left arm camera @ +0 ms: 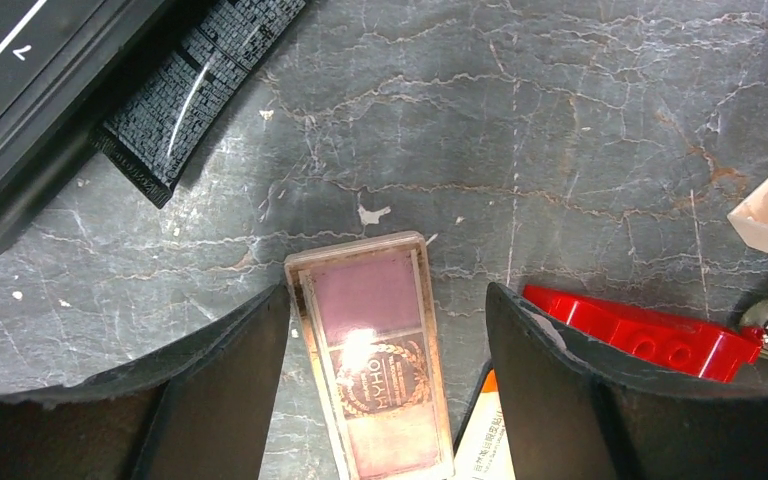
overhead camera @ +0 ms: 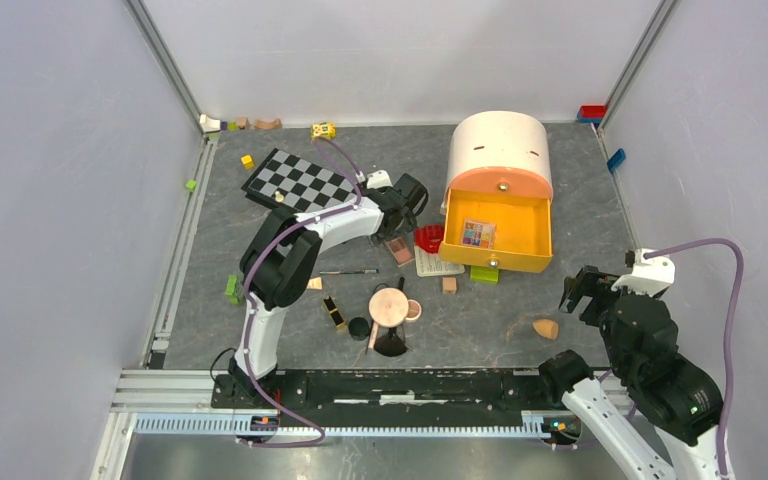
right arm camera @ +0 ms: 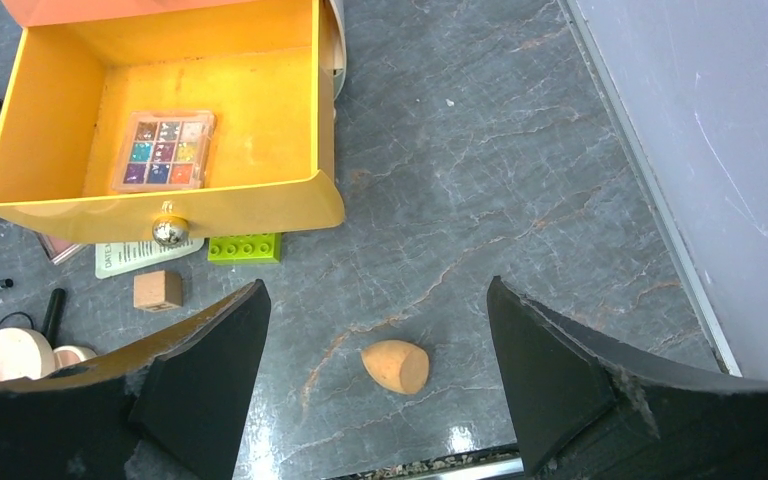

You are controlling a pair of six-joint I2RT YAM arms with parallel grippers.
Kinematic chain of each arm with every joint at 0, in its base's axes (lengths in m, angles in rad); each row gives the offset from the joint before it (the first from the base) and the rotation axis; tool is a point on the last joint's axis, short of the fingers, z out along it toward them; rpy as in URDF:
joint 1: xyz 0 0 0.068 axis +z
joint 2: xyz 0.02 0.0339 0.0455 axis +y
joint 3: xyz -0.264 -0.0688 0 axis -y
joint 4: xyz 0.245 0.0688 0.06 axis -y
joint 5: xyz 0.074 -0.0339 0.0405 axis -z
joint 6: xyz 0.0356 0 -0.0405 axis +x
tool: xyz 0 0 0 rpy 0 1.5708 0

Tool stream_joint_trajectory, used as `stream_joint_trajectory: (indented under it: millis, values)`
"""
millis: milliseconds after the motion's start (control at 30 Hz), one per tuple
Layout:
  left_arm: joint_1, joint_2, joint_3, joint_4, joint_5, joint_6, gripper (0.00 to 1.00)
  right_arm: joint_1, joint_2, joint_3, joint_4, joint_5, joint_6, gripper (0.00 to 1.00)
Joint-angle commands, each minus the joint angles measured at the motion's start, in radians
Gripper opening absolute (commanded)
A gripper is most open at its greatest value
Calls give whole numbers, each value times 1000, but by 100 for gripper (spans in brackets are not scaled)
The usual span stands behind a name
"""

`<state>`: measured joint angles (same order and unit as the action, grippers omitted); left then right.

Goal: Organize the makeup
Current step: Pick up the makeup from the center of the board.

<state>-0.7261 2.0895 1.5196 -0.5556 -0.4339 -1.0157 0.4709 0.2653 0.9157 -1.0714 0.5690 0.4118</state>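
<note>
A pink palette point(left arm camera: 375, 360) lies flat on the table between the fingers of my left gripper point(left arm camera: 388, 330), which is open and low over it; the left finger is almost at its edge. In the top view the left gripper point(overhead camera: 405, 200) is just behind this palette point(overhead camera: 398, 250). An orange teardrop sponge point(right arm camera: 396, 366) lies on the table, well below and away from my open right gripper point(right arm camera: 375, 310), untouched; the top view shows the sponge point(overhead camera: 546, 328) too. A multicolour palette point(right arm camera: 160, 150) lies in the open yellow drawer point(right arm camera: 160, 215). A round peach compact point(overhead camera: 388, 305), a black-gold tube point(overhead camera: 334, 313) and a brush point(overhead camera: 348, 271) lie at front centre.
A red curved piece point(left arm camera: 640, 335) and a white card point(overhead camera: 438, 262) lie right of the pink palette. A checkerboard point(overhead camera: 298, 180) is behind the left arm. A green brick point(right arm camera: 245, 247) and a wooden block point(right arm camera: 157, 290) sit before the drawer. Grey walls enclose the table.
</note>
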Motion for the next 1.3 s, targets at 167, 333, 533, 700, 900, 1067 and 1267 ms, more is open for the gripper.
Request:
stream_joint_trajectory:
  millis: [167,333,533,700,900,1067,1267]
  values:
    - [-3,43,20,-41,-13,-46,72,5,-4,-14,27,10,-14,87]
    - [-17,77,43,-62,-10,-40,66,5,-9,2,10,17,-14,87]
    - [-34,114,65,-123,-23,-20,68,5,-20,14,-4,20,-10,87]
    - [-39,125,53,-135,-28,-10,63,4,-27,15,-9,16,-8,87]
    - [-40,118,27,-132,-22,3,44,4,-35,23,-19,20,-2,87]
    - [-41,61,-9,-121,-40,28,28,5,-38,22,-20,12,7,87]
    - [-41,-124,-93,-13,-31,119,19,4,-29,38,-15,-8,19,87]
